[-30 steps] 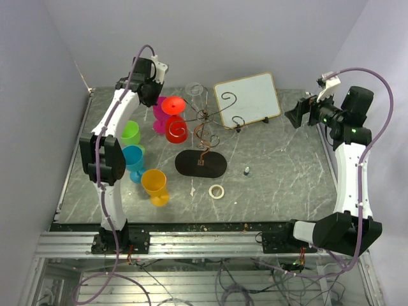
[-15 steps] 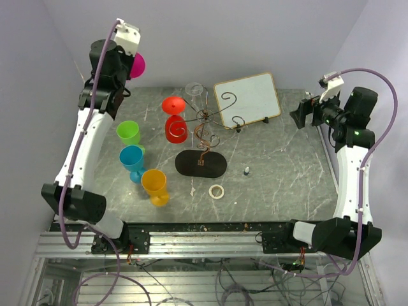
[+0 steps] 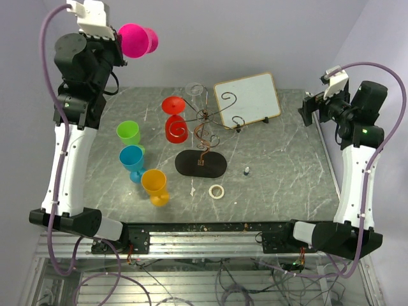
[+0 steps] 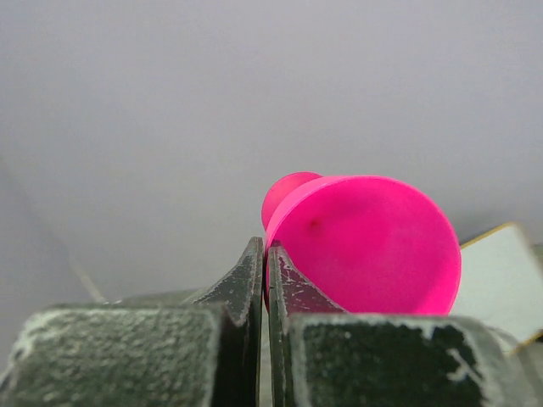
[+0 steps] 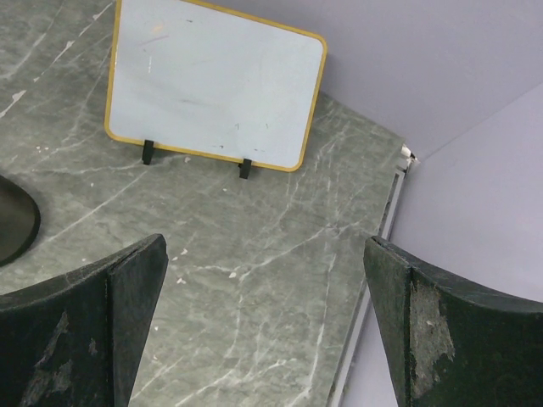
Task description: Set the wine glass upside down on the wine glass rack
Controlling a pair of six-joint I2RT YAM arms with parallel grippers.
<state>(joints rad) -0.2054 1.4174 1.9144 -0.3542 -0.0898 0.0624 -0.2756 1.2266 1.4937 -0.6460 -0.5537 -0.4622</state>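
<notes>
- Left claw (image 4: 264,251): jaws nearly together, clamped on the thin edge of a bright magenta plastic wine glass (image 3: 137,39). The part gripped looks like the bowl's rim, with the foot behind it.
- Position of the glass: high in the air, well to the back-left of the dark-brown wire wine glass rack with scroll arms and black oval base (image 3: 201,163). It lies roughly on its side and is not yet inverted.
- Right claw (image 5: 263,248): jaws wide apart with nothing between them, hanging well to the right of the rack.
- Handling, judged: moulded plastic, so light, stiff and unlikely to break. The surface is smooth, so an edge pinch may let it swivel. The bowl's rim is the sensible hold, since it leaves the stem free to slide into a scroll.
- A red plastic glass (image 3: 175,121) appears to hang bowl-down on the rack's left arm, so the right-hand scrolls look free.
- Surface: grey marbled table (image 3: 287,166), flat and hard.
- Room around the rack: green (image 3: 129,132), blue (image 3: 133,157) and orange (image 3: 154,183) plastic glasses to its left, and a white yellow-framed board (image 3: 247,99) just behind-right. Approach from above looks open.
</notes>
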